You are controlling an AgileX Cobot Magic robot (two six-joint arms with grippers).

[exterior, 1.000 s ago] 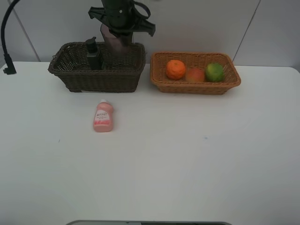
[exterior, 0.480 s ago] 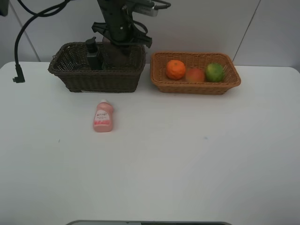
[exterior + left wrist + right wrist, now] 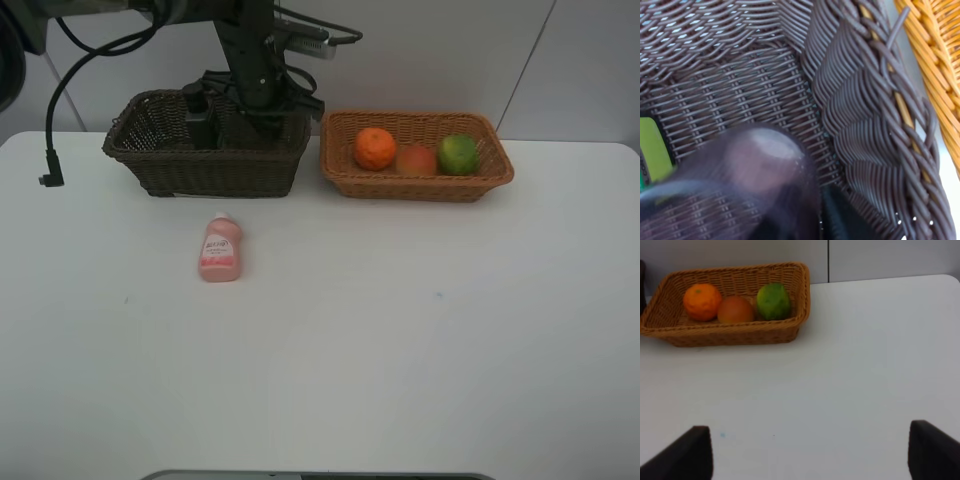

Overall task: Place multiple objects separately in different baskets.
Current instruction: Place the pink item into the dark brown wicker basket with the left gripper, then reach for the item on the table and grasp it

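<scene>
My left gripper (image 3: 262, 118) reaches down into the right end of the dark brown basket (image 3: 210, 170). In the left wrist view the translucent mauve cup (image 3: 755, 170) sits blurred right at the fingers, low over the basket floor; the grip itself is hidden. The dark green pump bottle (image 3: 198, 115) stands in the same basket, beside the arm. The small pink bottle (image 3: 220, 250) lies on the table in front of that basket. The orange (image 3: 375, 148), red-yellow fruit (image 3: 417, 159) and green fruit (image 3: 458, 154) lie in the orange-tan basket (image 3: 420, 188). My right gripper (image 3: 810, 450) hovers open over bare table.
The two baskets stand side by side at the table's far edge with a narrow gap between them. A black cable (image 3: 50, 130) hangs at the far left. The white tabletop (image 3: 400, 330) stretches in front.
The left arm has come down into the dark brown basket with the cup, which showed above the rim a second ago. The right gripper has not moved.
</scene>
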